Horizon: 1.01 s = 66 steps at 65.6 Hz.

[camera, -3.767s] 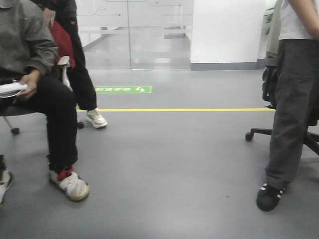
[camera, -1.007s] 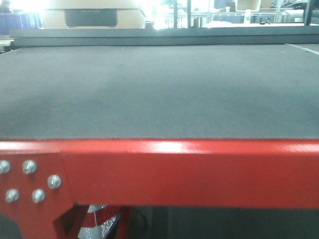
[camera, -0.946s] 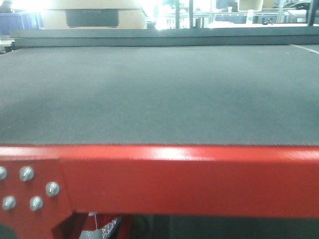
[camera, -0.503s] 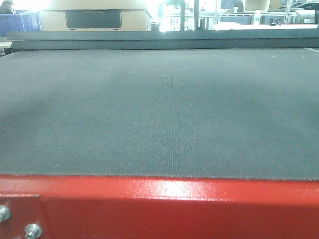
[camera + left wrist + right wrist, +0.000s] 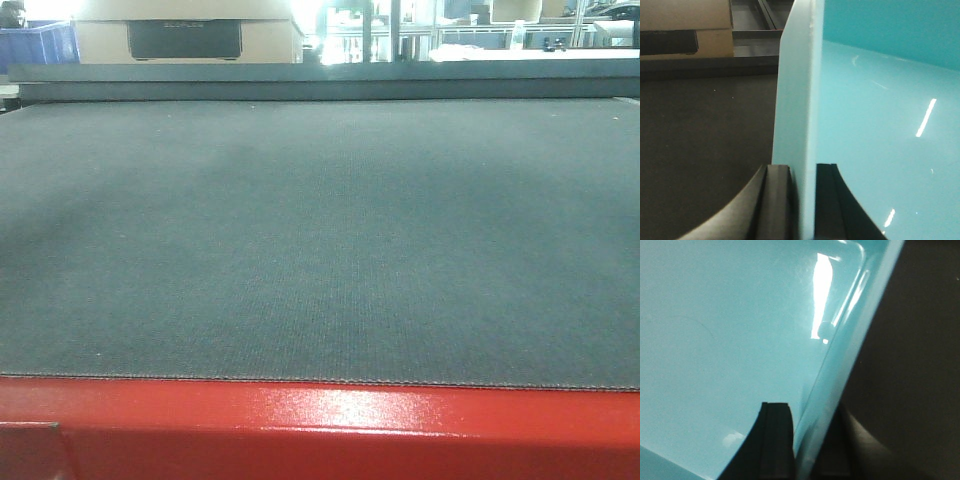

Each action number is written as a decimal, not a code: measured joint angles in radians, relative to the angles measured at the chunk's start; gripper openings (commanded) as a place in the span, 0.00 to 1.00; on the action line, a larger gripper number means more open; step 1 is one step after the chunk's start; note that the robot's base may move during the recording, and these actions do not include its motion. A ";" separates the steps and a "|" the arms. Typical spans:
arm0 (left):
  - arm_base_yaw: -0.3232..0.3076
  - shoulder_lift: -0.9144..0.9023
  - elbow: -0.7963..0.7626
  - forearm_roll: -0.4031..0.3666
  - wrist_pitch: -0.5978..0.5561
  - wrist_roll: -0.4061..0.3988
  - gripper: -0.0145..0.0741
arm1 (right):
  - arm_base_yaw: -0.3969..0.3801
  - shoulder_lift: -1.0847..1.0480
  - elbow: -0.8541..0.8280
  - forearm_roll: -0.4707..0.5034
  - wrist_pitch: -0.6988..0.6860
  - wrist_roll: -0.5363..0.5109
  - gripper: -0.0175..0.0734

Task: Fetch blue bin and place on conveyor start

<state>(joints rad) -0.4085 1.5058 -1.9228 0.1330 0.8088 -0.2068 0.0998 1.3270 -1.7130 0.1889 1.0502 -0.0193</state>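
The blue bin (image 5: 875, 115) is a pale cyan tub with a smooth, bare inside; it also fills the right wrist view (image 5: 730, 340). My left gripper (image 5: 802, 200) is shut on the bin's left wall, one finger outside and one inside. My right gripper (image 5: 807, 445) is shut on the bin's right wall in the same way. Under the bin lies the dark belt (image 5: 705, 150), which also shows to the right of the bin in the right wrist view (image 5: 920, 365). In the front view the conveyor start (image 5: 320, 250) is a dark grey belt with a red frame (image 5: 330, 430) at its near edge. The bin and grippers are out of the front view.
Beyond the belt's far end stand a cardboard box (image 5: 185, 35) with a dark handle slot, a dark royal-blue crate (image 5: 35, 45) at the far left, and bright windows and racks at the back right.
The view went from an office floor with people to the conveyor. Over the last second the belt has come closer and the red frame has sunk to the bottom edge.
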 measured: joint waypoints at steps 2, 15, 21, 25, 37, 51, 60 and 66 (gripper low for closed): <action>0.000 0.000 0.000 0.000 0.000 0.000 0.04 | 0.000 0.000 0.000 0.000 0.000 0.000 0.03; 0.000 0.000 0.000 0.000 0.000 0.000 0.04 | 0.000 0.000 0.000 0.000 0.000 0.000 0.03; 0.000 0.000 0.000 0.000 0.000 0.000 0.04 | 0.000 0.000 0.000 0.000 0.000 0.000 0.03; 0.000 0.000 0.000 0.000 0.000 0.000 0.04 | 0.000 0.000 0.000 0.000 0.000 0.000 0.03; 0.000 0.000 0.000 0.000 0.000 0.000 0.04 | 0.000 0.000 0.000 0.000 0.000 0.000 0.03; 0.000 0.000 0.000 0.000 -0.002 0.000 0.04 | 0.000 0.000 0.000 0.000 -0.006 0.000 0.03; 0.000 0.000 0.000 -0.002 0.099 0.000 0.04 | 0.000 0.000 0.000 0.016 0.023 0.000 0.03; 0.000 0.000 0.030 -0.012 0.226 0.000 0.04 | 0.000 0.000 0.020 0.026 0.070 0.000 0.03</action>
<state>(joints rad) -0.4085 1.5058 -1.8932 0.1208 1.0350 -0.2068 0.0998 1.3270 -1.6934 0.2150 1.1202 -0.0193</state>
